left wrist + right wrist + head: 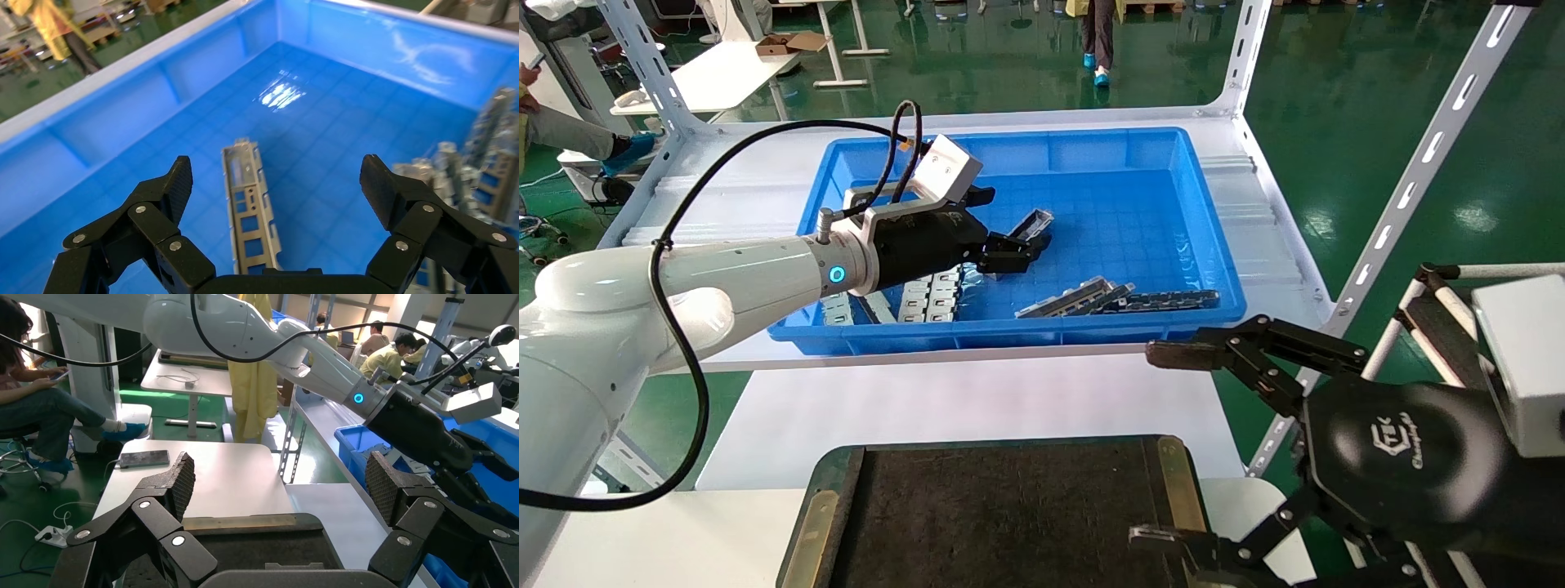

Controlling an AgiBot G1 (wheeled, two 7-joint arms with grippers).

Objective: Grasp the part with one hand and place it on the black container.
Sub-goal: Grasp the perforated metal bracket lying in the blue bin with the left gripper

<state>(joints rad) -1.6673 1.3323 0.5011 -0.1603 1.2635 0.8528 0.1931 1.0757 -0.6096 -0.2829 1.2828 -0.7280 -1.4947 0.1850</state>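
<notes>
The part point(1034, 222) is a long grey metal channel lying on the floor of the blue bin point(1009, 336). My left gripper point(1019, 247) is open and hovers just above it, empty. In the left wrist view the part point(248, 202) lies lengthwise between the spread fingers point(177, 184), untouched. The black container point(1001, 514) sits at the near edge of the table, with a black felt surface and brass side strips. My right gripper point(1164, 445) is open and empty beside its right edge. In the right wrist view the container point(257, 545) lies under that gripper point(278, 478).
More grey channel bars point(1083, 298) and a dark one point(1173, 300) lie at the bin's front right. Flat silvery plates point(928, 298) lie under my left wrist. White perforated shelf posts point(1410, 180) rise at the right. White table point(977, 400) lies between bin and container.
</notes>
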